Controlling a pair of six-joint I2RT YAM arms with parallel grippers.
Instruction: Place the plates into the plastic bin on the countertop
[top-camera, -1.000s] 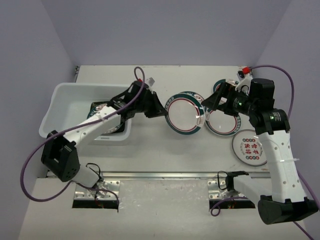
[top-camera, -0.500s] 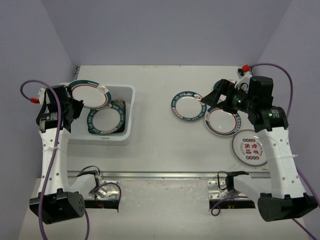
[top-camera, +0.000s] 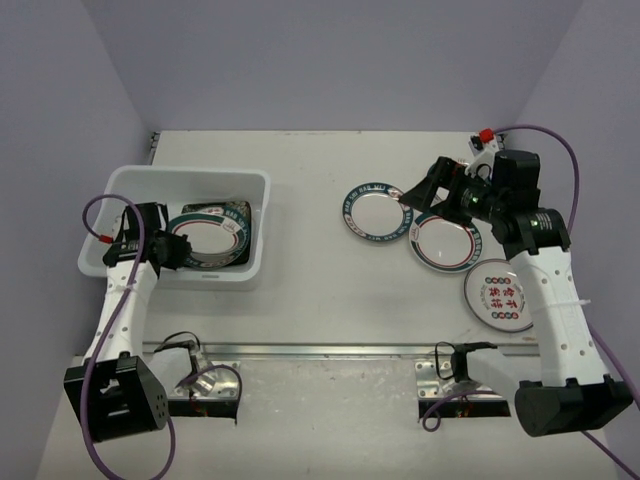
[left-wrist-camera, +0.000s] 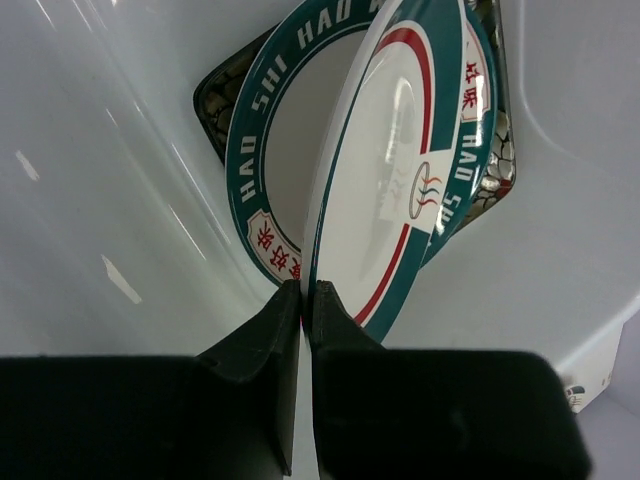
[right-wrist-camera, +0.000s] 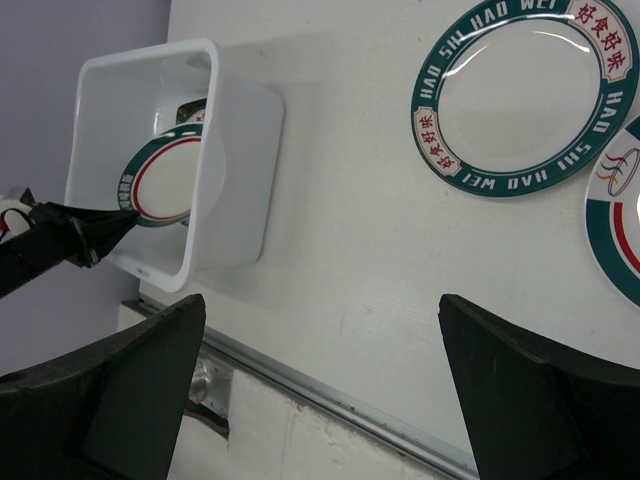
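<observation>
My left gripper (top-camera: 178, 250) is inside the plastic bin (top-camera: 185, 172), shut on the rim of a round white plate with a teal-red rim (top-camera: 210, 232). In the left wrist view my gripper (left-wrist-camera: 307, 290) pinches this plate (left-wrist-camera: 400, 180), which tilts over another teal-banded round plate (left-wrist-camera: 262, 170) and a square black plate (left-wrist-camera: 214, 96). My right gripper (top-camera: 420, 187) is open and empty above the right side of the countertop (top-camera: 310, 290). Four round plates lie there: a teal-banded one (top-camera: 375, 212), a teal-red one (top-camera: 447, 243), one with red characters (top-camera: 500, 295) and one partly hidden behind my right gripper.
A metal rail (top-camera: 320, 350) runs along the near edge of the countertop. In the right wrist view, my open gripper (right-wrist-camera: 322, 300) looks over the bin (right-wrist-camera: 240, 110), the teal-banded plate (right-wrist-camera: 525, 95) and part of the teal-red plate (right-wrist-camera: 620, 230).
My left arm carried the plate from the table's middle over the bin's right rim and lowered it inside the bin. The right arm has hardly moved.
</observation>
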